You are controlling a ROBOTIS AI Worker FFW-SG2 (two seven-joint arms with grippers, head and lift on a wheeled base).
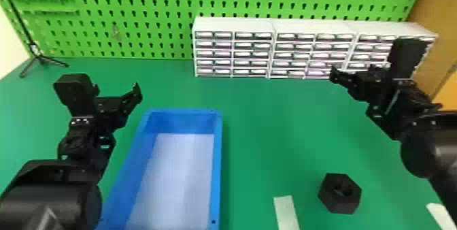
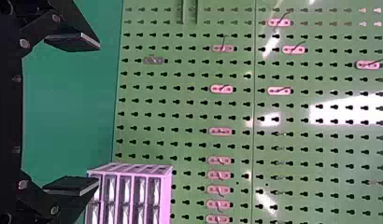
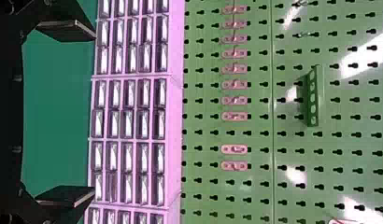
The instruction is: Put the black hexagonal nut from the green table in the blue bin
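Head view: black hexagonal nut, on green table, nearer the robot than black right gripper; blue rectangular bin, right of black left gripper. Left wrist view: left gripper, fingers spread. Right wrist view: right gripper, likewise released.

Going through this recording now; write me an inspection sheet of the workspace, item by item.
Surface: green table, smooth where visible.
Nut: black, hexagonal, on the table, right of the bin, hole facing up.
Bin: blue with a pale floor, on the table, near end cut off by the head view's edge.
Clutter: one pale strip between bin and nut; another strip at the right.
Left gripper: open, raised left of the bin.
Right gripper: open, raised at the right.
Cables: nothing seen.
Surroundings: pegboard behind, drawer units before it, tripod far left.
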